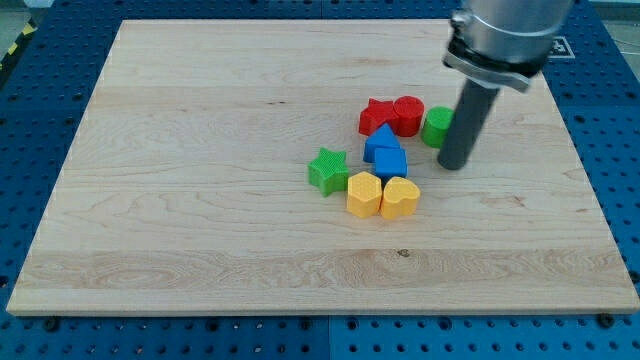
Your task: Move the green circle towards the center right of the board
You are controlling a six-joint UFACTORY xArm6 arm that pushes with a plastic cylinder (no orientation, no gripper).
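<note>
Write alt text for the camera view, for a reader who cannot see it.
My tip rests on a wooden board, just right of the green circle. Left of it cluster a red cylinder, red star, two blue blocks, green star, yellow hexagon and yellow heart.

arm: silver-grey metal cylinder, dark collar | my tip (454, 165): straight dark rod

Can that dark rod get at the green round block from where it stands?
Probably yes: my tip stands right beside the green circle, on its right, with nothing between. The red circle sits on its other side.
</note>
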